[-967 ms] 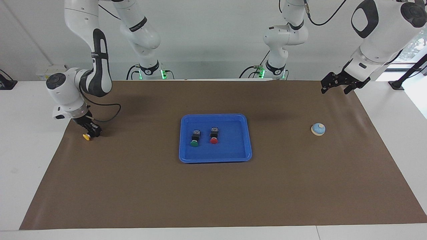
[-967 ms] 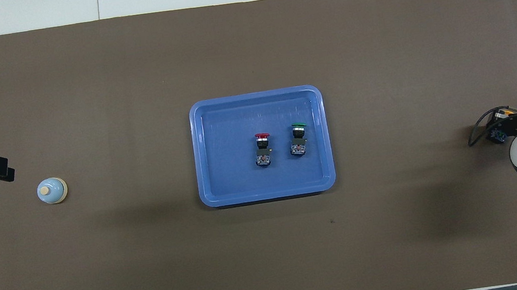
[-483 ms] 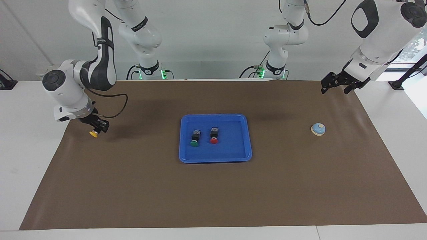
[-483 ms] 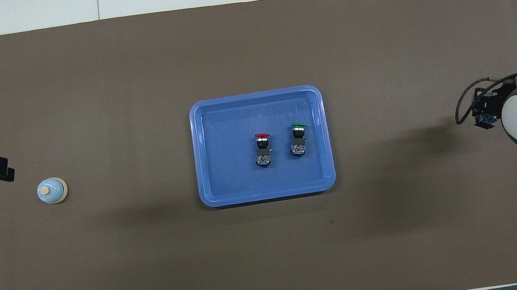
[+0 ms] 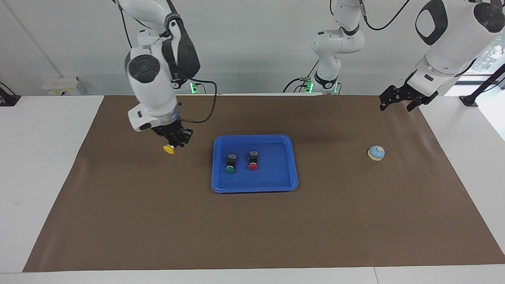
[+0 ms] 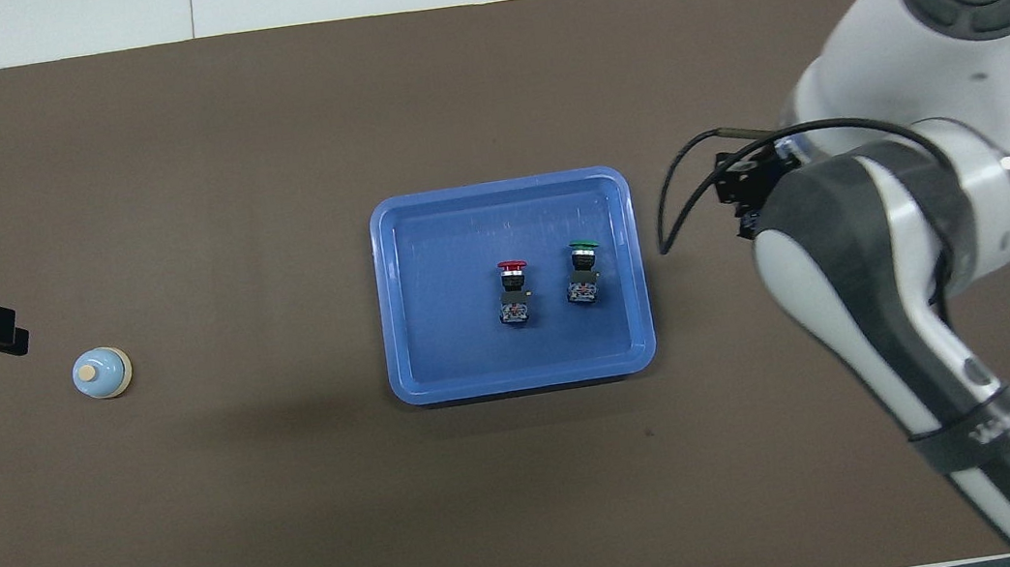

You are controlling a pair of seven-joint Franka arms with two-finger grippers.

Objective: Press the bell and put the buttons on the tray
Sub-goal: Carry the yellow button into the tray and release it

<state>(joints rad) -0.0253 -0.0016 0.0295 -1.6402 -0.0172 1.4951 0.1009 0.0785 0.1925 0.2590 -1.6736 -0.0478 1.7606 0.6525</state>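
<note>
The yellow button (image 5: 169, 149) is held clamped in the right gripper (image 5: 176, 141), raised over the brown mat (image 5: 158, 221) left of centre in the facing view, just beside the shallow, round-cornered blue tray (image 5: 292, 165). The green button (image 5: 230, 163) and red button (image 5: 253, 161) are seen lying in the tray. At the upper right, the left gripper (image 5: 401, 101) is held with fingers apart, above the domed light-blue bell (image 5: 376, 153).
</note>
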